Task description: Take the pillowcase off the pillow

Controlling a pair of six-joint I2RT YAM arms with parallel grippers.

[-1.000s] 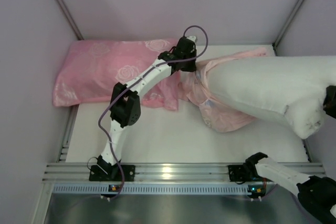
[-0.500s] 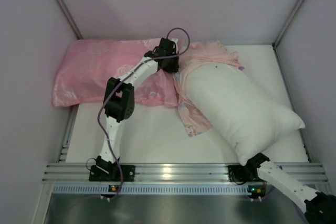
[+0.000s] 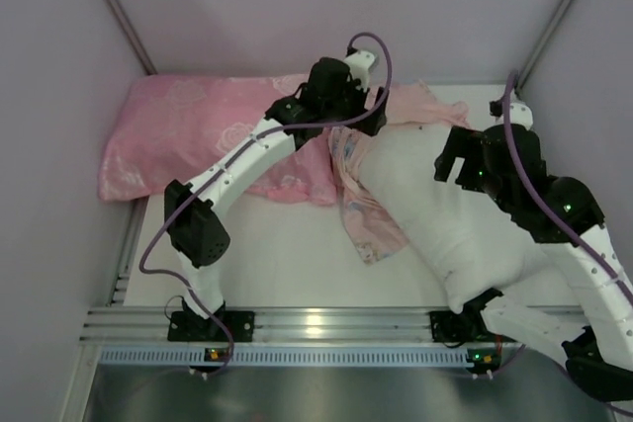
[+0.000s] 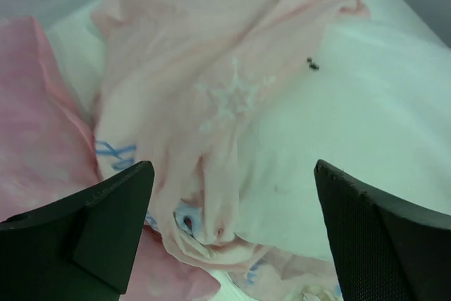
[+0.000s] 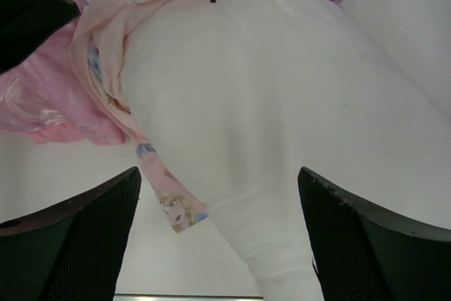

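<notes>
I see the left tool (image 4: pixel 229 174) wide open and empty above the pillowcase (image 4: pixel 211 68), and the right tool (image 5: pixel 218 174) likewise above the pillow (image 5: pixel 282 103).

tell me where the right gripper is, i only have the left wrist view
Observer: The right gripper hovers open above the white pillow, nothing between its fingers.
Operator: is the pillow out of the case yet
Observer: Mostly. In the top view the pillowcase is bunched over the pillow's far end and trails down its left side; the near end is bare.
Operator: what's the pink stuff at my left edge
Observer: A pink rose-patterned pillow, lying left of the white pillow, its right end beside the pillowcase.
</notes>
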